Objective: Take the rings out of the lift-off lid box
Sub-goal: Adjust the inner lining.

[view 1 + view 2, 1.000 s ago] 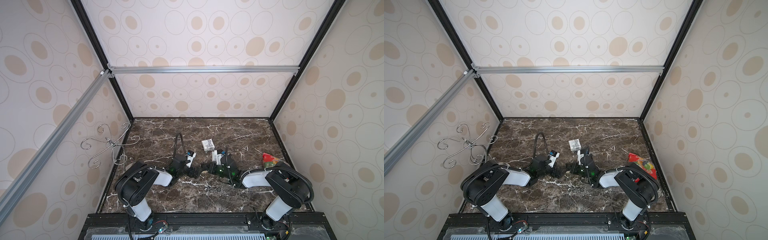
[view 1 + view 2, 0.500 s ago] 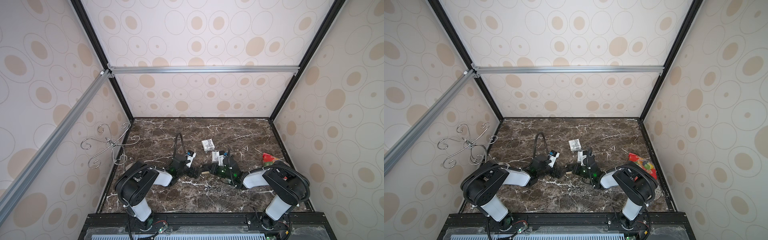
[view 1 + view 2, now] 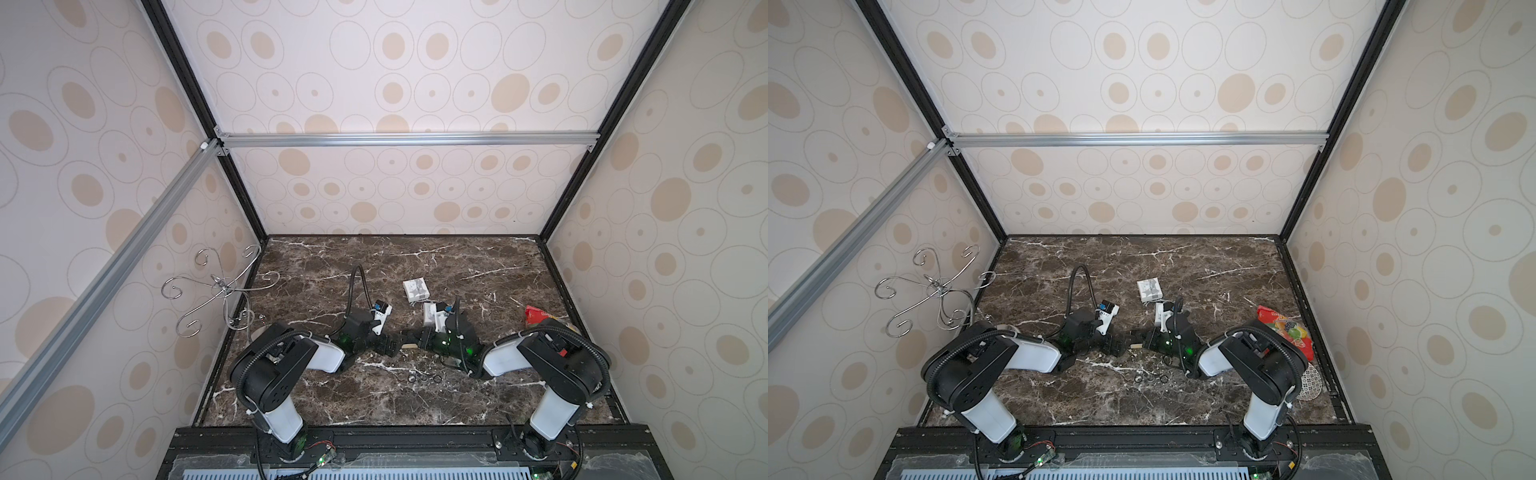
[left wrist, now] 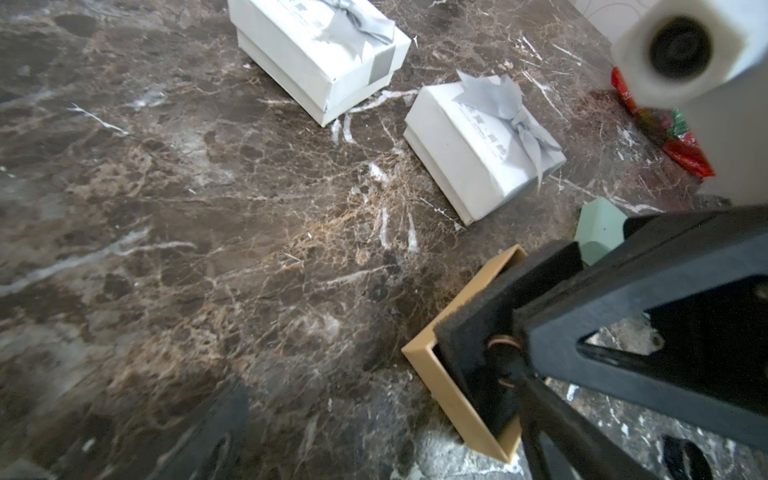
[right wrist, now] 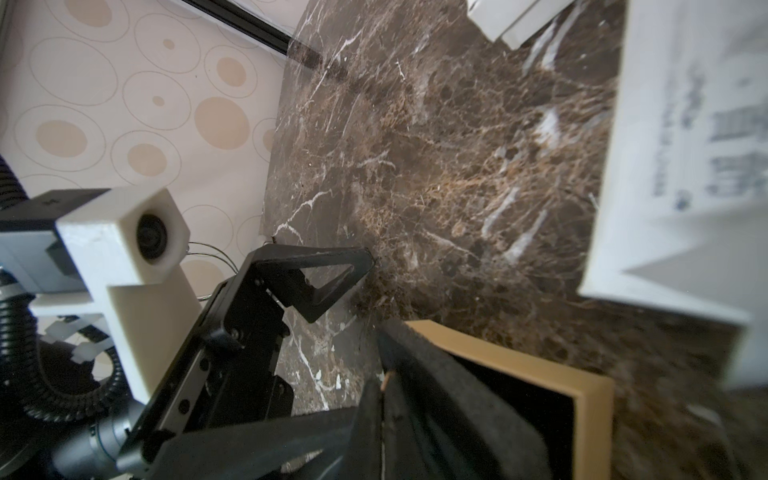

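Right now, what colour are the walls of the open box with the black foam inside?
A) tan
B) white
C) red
A: in the left wrist view the open box shows tan walls around its black foam.

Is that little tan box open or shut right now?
Open. The tan box has no lid on, and its black foam shows, with a coppery ring lodged in it.
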Action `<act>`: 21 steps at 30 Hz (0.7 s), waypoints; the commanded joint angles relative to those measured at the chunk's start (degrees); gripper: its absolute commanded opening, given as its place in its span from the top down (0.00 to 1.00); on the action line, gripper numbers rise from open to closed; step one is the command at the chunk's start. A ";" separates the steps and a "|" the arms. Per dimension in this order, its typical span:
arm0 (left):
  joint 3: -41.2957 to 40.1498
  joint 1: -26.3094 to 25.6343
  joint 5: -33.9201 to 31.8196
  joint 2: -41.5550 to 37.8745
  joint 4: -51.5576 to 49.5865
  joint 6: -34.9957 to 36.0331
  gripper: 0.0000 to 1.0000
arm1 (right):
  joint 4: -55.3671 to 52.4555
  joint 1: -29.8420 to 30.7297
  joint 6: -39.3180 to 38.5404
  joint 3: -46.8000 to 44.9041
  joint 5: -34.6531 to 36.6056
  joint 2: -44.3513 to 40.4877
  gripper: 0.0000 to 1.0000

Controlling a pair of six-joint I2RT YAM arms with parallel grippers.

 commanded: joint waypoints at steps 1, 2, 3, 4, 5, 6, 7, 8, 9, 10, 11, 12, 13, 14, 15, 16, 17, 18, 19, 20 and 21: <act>1.21 0.09 -0.56 0.11 -0.14 0.76 0.00 | 6.51 -0.83 2.21 -1.26 -1.52 1.64 1.00; 1.15 0.08 -0.55 0.09 -0.10 0.71 0.00 | 7.61 -0.97 2.65 -1.48 -1.81 2.05 1.00; 1.11 0.11 -0.59 0.04 -0.18 0.73 0.00 | 8.77 -1.02 2.95 -1.72 -2.15 2.49 1.00; 1.13 0.07 -0.70 -0.04 -0.23 0.81 0.00 | 9.41 -1.11 3.25 -1.86 -2.18 2.71 1.00; 1.15 0.11 -0.74 -0.05 -0.31 0.85 0.00 | 9.90 -1.27 3.45 -1.95 -2.32 3.05 1.00; 1.15 0.08 -0.89 -0.18 -0.45 0.97 0.00 | 10.06 -1.21 3.46 -1.96 -2.49 3.17 1.00; 1.05 0.14 -0.87 -0.23 -0.56 1.03 0.00 | 10.17 -1.28 3.47 -1.92 -2.58 3.20 1.00; 1.04 0.16 -1.00 -0.27 -0.67 1.12 0.00 | 10.15 -1.30 3.47 -1.98 -2.77 3.16 1.00; 0.99 0.19 -1.16 -0.31 -0.84 1.21 0.00 | 10.18 -1.32 3.39 -1.85 -2.92 3.02 1.00; 0.98 0.23 -1.19 -0.35 -0.97 1.28 0.00 | 10.01 -1.33 3.29 -1.82 -3.02 3.00 1.00; 0.93 0.33 -1.19 -0.50 -1.10 1.38 0.00 | 9.90 -1.30 3.21 -1.82 -3.13 2.91 1.00; 0.92 0.37 -1.28 -0.58 -1.11 1.46 0.00 | 9.55 -1.30 3.15 -1.82 -3.24 2.67 1.00; 0.96 0.48 -1.36 -0.72 -1.28 1.55 0.00 | 9.39 -1.36 3.02 -1.83 -3.17 2.54 1.00; 0.88 0.62 -1.49 -0.84 -1.36 1.63 0.00 | 9.35 -1.32 3.06 -1.91 -3.24 2.48 1.00; 0.89 0.68 -1.75 -0.92 -1.61 1.70 0.00 | 9.28 -1.36 2.93 -1.96 -3.26 2.43 1.00; 1.05 0.74 -1.91 -0.93 -1.87 1.76 0.00 | 9.23 -1.32 2.93 -1.95 -3.37 2.47 1.00; 1.09 0.81 -1.98 -1.02 -2.07 1.91 0.00 | 9.09 -1.36 2.93 -1.93 -3.44 2.47 1.00; 1.09 0.92 -2.06 -1.15 -2.16 1.97 0.00 | 8.97 -1.32 3.02 -1.94 -3.45 2.50 1.00; 1.15 0.99 -2.12 -1.18 -2.16 1.98 0.00 | 8.90 -1.34 2.95 -1.98 -3.47 2.56 1.00; 1.08 1.06 -2.16 -1.27 -2.16 2.04 0.00 | 8.79 -1.36 2.98 -1.91 -3.55 2.55 1.00; 1.12 1.17 -2.26 -1.43 -2.16 2.05 0.00 | 8.58 -1.35 3.01 -1.82 -3.55 2.64 1.00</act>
